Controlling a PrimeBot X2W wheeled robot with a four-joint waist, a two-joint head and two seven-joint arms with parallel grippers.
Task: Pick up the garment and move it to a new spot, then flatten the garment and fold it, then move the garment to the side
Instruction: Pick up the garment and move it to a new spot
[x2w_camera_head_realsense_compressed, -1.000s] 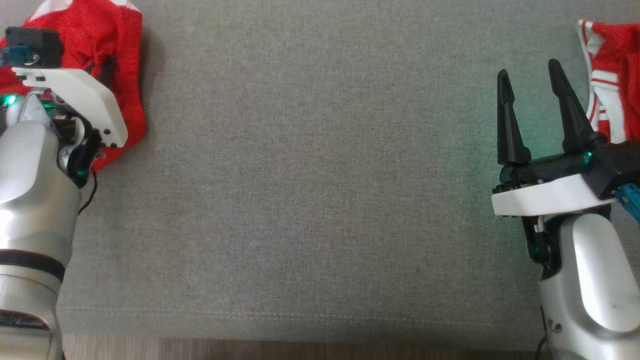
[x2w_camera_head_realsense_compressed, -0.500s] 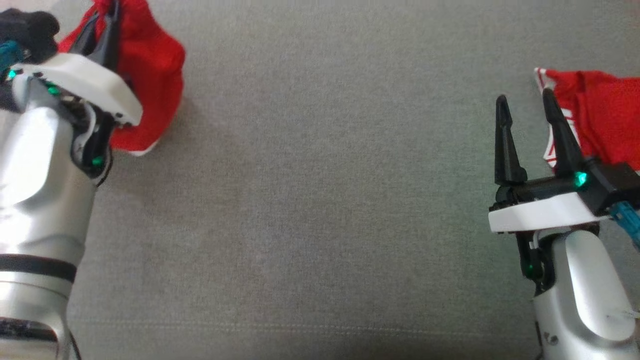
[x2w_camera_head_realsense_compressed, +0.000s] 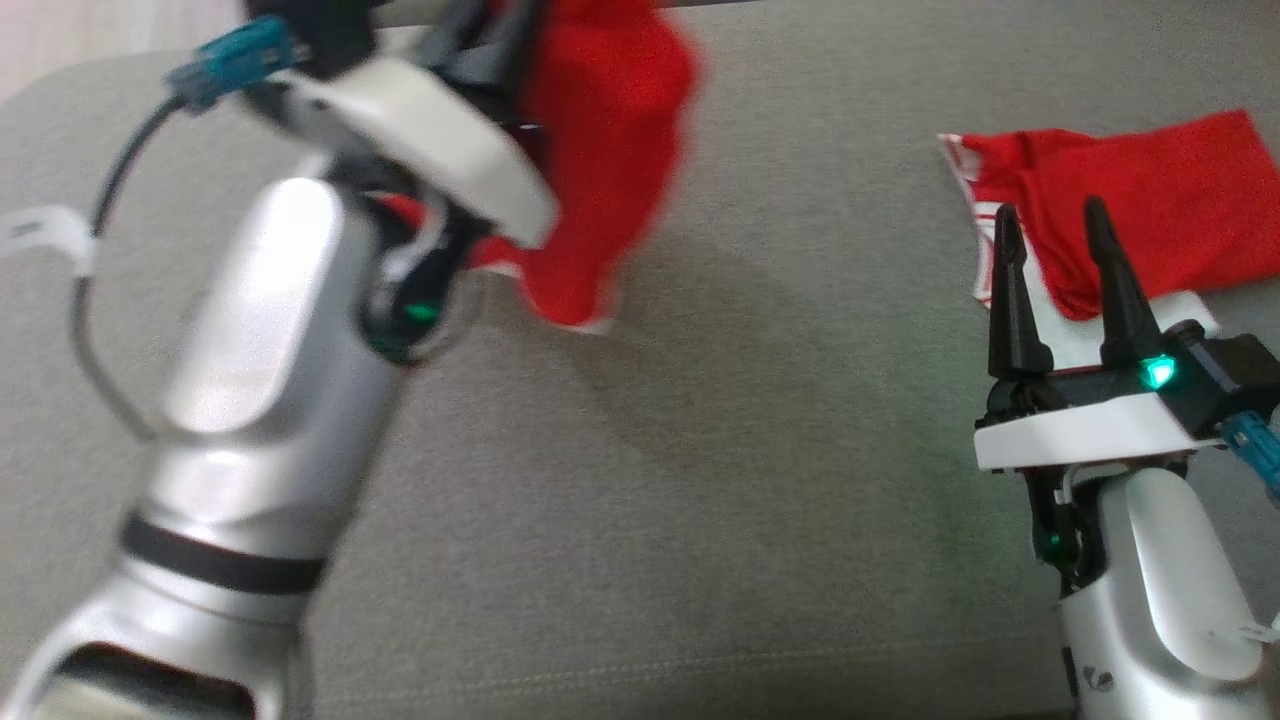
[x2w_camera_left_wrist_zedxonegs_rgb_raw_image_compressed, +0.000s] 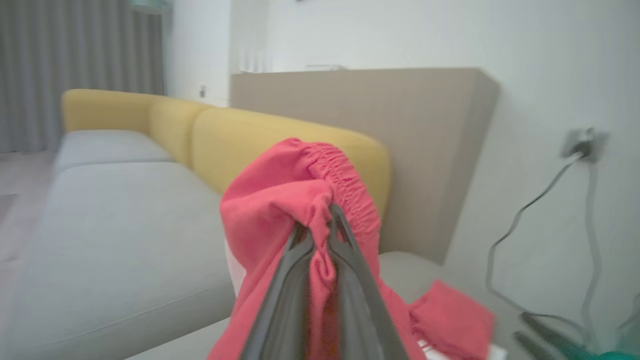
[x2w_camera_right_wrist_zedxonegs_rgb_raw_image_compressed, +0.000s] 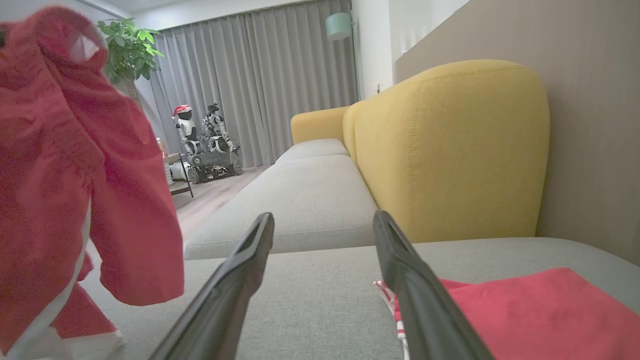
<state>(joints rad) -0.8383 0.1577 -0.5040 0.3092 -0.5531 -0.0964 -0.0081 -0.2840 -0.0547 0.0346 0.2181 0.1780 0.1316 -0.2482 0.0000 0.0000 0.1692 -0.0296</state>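
Note:
A red garment (x2w_camera_head_realsense_compressed: 600, 150) with white trim hangs bunched from my left gripper (x2w_camera_head_realsense_compressed: 490, 35), blurred, at the head view's top centre-left. In the left wrist view the left gripper (x2w_camera_left_wrist_zedxonegs_rgb_raw_image_compressed: 320, 222) is shut on the garment (x2w_camera_left_wrist_zedxonegs_rgb_raw_image_compressed: 270, 200) at its elastic waistband, well above the seat. From the right wrist view the same garment (x2w_camera_right_wrist_zedxonegs_rgb_raw_image_compressed: 50, 175) dangles at the left. My right gripper (x2w_camera_head_realsense_compressed: 1050, 212) stands open and holds nothing, its fingertips at the near edge of a second red garment (x2w_camera_head_realsense_compressed: 1150, 210) lying flat on the cushion. That gripper (x2w_camera_right_wrist_zedxonegs_rgb_raw_image_compressed: 322, 216) also shows its fingers spread.
The grey sofa seat (x2w_camera_head_realsense_compressed: 700, 450) spreads wide between the arms. A yellow backrest (x2w_camera_right_wrist_zedxonegs_rgb_raw_image_compressed: 450, 150) runs behind it. The flat red garment (x2w_camera_right_wrist_zedxonegs_rgb_raw_image_compressed: 525, 305) lies at the right end. A wall socket with a cable (x2w_camera_left_wrist_zedxonegs_rgb_raw_image_compressed: 580, 140) is by the sofa's end. Other robots (x2w_camera_right_wrist_zedxonegs_rgb_raw_image_compressed: 210, 145) stand across the room.
The head camera has shifted. My left arm has risen and swung right toward the middle of the seat with the red garment in its grip. The right gripper stays open.

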